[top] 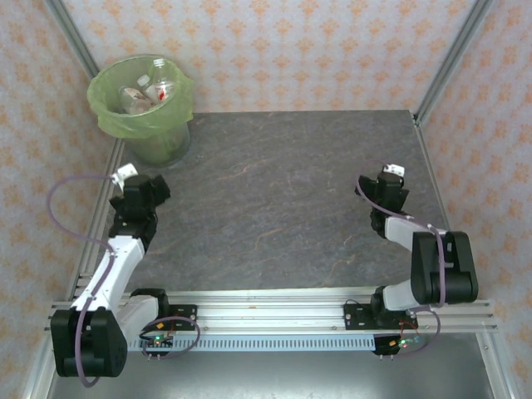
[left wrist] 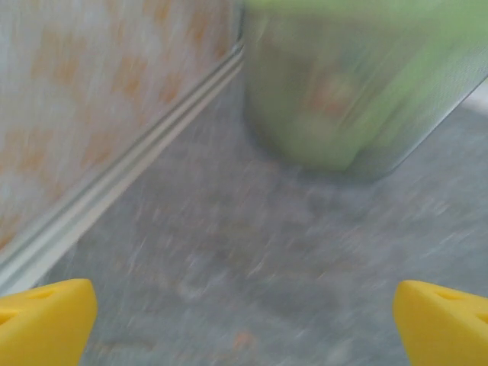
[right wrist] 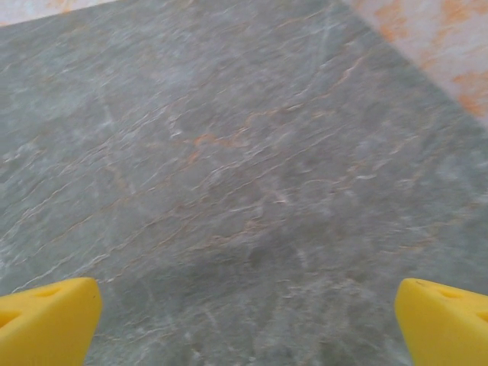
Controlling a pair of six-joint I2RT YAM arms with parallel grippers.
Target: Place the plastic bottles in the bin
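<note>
Seen from my remote station, the overhead view has the bin (top: 158, 141), lined in light green, standing at the upper left of the frame, in the far corner of the table (top: 274, 199). The plastic bottles (top: 154, 90) lie inside it, clear with touches of red and white; I cannot count them. The left gripper (top: 125, 176) is at the left of the frame, just below the bin. Its yellow fingers (left wrist: 46, 324) are spread wide at the bottom corners of the blurred wrist view, with nothing between them and the bin's green wall at upper right. The right gripper (top: 392, 173) is at the right of the frame, well apart from the bin, its fingers (right wrist: 46, 320) likewise spread over bare grey tabletop.
</note>
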